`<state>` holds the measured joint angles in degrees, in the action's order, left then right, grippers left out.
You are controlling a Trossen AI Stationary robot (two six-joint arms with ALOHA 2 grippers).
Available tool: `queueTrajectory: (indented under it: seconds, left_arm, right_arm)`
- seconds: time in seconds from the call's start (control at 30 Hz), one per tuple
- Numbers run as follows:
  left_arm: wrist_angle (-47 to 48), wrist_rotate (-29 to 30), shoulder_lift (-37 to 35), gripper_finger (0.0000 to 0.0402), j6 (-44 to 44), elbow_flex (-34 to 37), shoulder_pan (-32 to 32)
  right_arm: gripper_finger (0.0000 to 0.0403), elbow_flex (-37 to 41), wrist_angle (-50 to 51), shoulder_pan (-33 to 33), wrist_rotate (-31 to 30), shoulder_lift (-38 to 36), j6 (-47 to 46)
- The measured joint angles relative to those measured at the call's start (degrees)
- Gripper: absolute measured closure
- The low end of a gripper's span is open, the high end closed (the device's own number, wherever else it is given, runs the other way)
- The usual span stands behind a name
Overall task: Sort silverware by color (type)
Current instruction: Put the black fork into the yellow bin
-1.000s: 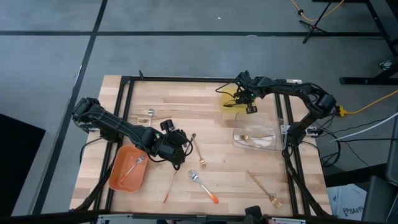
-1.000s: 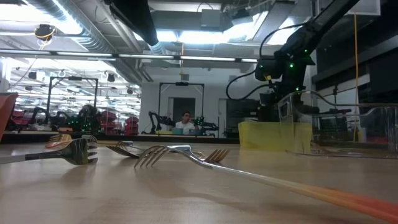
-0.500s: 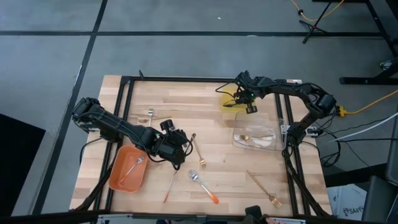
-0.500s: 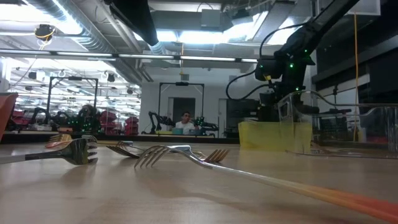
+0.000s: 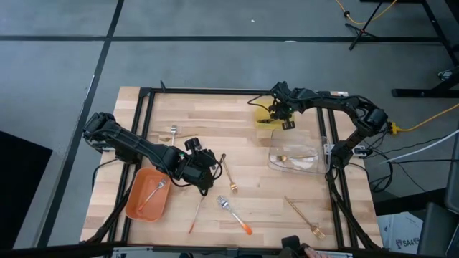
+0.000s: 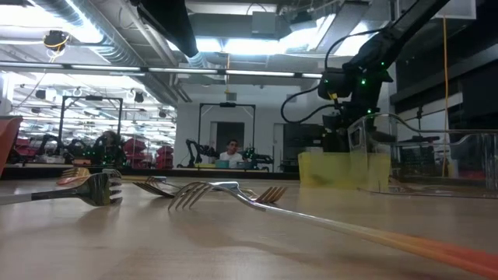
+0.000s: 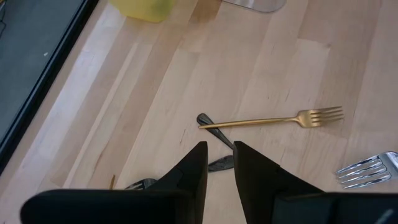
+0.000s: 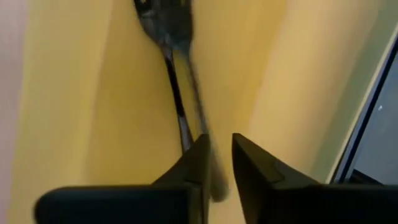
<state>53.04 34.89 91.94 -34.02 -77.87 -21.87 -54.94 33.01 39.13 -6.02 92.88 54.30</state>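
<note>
My right gripper [image 5: 281, 117] [image 8: 219, 155] is over the yellow tray [image 5: 264, 123] near the far edge, opening to release a dark fork. A second dark fork [image 8: 175, 87] lies flat in that tray. My left gripper [image 5: 209, 172] [image 7: 220, 163] is raised over the table's middle, fingers shut to a narrow slit, above dark utensils [image 7: 214, 130] that lie on the wood. A gold fork [image 7: 273, 119] [image 5: 228, 172] lies just beyond it. Other forks lie loose: two with orange handles [image 5: 235, 215] [image 5: 196, 213], and a gold one [image 5: 305, 216]. My right gripper has its two fingers parted at the dark fork's handle [image 8: 210, 167], the fingers lying across it. The fork reaches away from the fingers over the yellow tray's floor [image 8: 93, 93], its tines [image 8: 181, 25] at the far end. I cannot tell whether the tines rest on the tray.
An orange tray [image 5: 136, 204] holding one silver fork sits near the left arm. A clear tray [image 5: 308, 147] with a gold fork is right of centre. Two more utensils [image 5: 179, 135] lie toward the far left. A black frame edges the table.
My right gripper has shifted slightly over the yellow tray, toward the table's far-left. The left arm and the loose forks have kept still.
</note>
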Motion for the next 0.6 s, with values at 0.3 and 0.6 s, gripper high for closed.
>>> queueTrajectory:
  seconds: [0.3, 0.6]
  left_arm:
    - [0.0, -0.01, 0.0, 0.0331, 0.0, 0.0, 0.0]
    - [0.0, -0.02, 0.0, 0.0331, -0.53, 0.0, 0.0]
  right_arm:
    - [0.0302, 0.0, -0.23, 0.0, 0.0, 0.0, 0.0]
    - [0.0303, 0.0, -0.21, 0.0, 0.0, 0.0, 0.0]
